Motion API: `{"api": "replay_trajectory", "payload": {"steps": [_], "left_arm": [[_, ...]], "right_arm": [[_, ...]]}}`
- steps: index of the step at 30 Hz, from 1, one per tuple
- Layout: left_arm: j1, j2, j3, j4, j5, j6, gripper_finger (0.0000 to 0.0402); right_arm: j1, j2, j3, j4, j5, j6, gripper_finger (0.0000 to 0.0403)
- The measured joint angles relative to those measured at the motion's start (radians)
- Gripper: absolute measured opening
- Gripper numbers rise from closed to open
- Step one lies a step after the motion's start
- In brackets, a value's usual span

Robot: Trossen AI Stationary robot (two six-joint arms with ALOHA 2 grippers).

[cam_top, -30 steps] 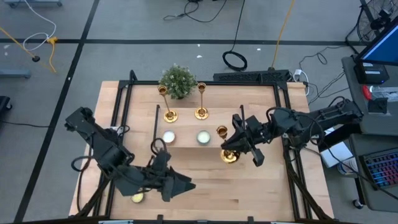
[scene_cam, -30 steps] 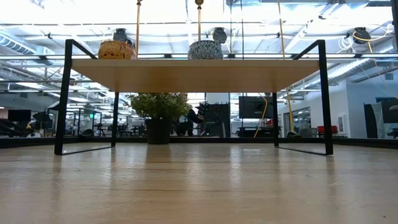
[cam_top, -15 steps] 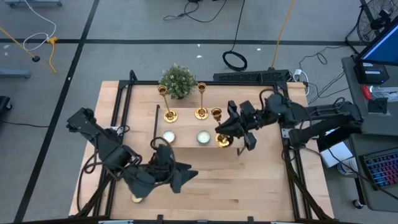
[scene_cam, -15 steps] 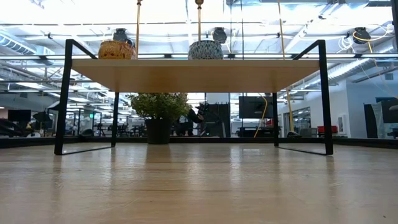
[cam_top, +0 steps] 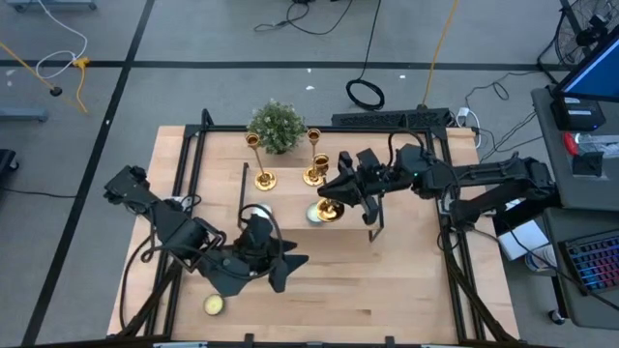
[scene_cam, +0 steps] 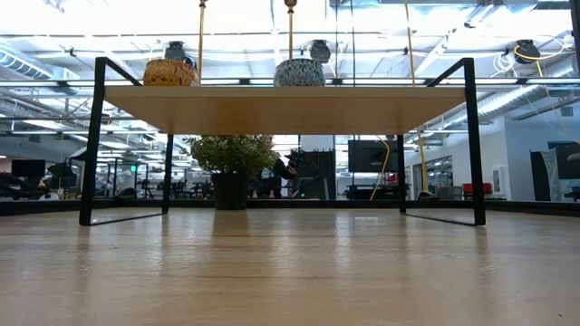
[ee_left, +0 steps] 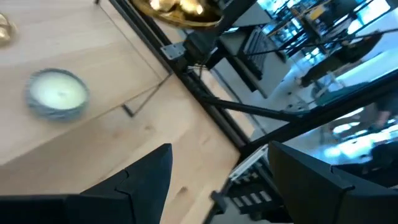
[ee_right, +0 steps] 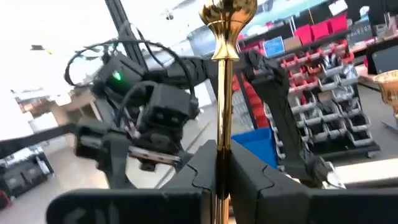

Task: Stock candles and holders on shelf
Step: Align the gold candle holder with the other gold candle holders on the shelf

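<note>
Two gold holders (cam_top: 262, 178) (cam_top: 312, 176) stand on their bases on the shelf (cam_top: 290, 198), in front of a small plant (cam_top: 277, 126). My right gripper (cam_top: 340, 190) is shut on a third holder (cam_top: 329, 209) above the shelf. Its base partly hides the greenish candle (cam_top: 313, 214). The white candle (cam_top: 259, 212) sits on the shelf, half hidden by my left arm. A yellowish candle (cam_top: 214, 305) lies on the table at the near left. My left gripper (cam_top: 295, 263) hovers open in front of the shelf, holding nothing. My right gripper pinches the holder's thin stem (ee_right: 223, 140) between its two fingers, below the cup (ee_right: 227, 11). The fingers come about level from the table's right and lie across the stem. The holder stands roughly upright, its base (cam_top: 329, 210) lifted clear over the shelf.
The shelf's black legs (scene_cam: 94, 136) (scene_cam: 473, 136) frame free room beneath the board. Black rails run along the table's left and right sides (cam_top: 184, 174). Bare tabletop lies at the near right (cam_top: 387, 290).
My right gripper has carried the holder toward the table's left, from the shelf's right end to over the greenish candle, keeping it upright. My left gripper has drifted toward the shelf and rolled, uncovering the yellowish candle.
</note>
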Motion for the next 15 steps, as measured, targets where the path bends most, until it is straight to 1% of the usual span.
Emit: {"api": "replay_trajectory", "payload": {"steps": [2, 5, 10, 15], "left_arm": [[-0.014, -0.015, 0.0, -0.04, -0.018, 0.002, 0.0268], [-0.025, -0.035, 0.001, -0.08, -0.058, -0.013, 0.0268], [-0.048, -0.071, 0.001, -0.14, -0.123, -0.031, 0.0268], [-0.064, -0.092, 0.001, -0.153, -0.203, -0.036, 0.0268]], "right_arm": [[0.0, 0.008, 0.0, 0.034, 0.018, 0.004, 0.0017], [0.0, 0.009, 0.0, 0.032, 0.024, 0.004, 0.0017], [0.0, -0.006, -0.001, -0.047, -0.009, -0.01, 0.0017], [-0.01, -0.045, -0.096, -0.038, -0.002, -0.001, 0.0017]]}}
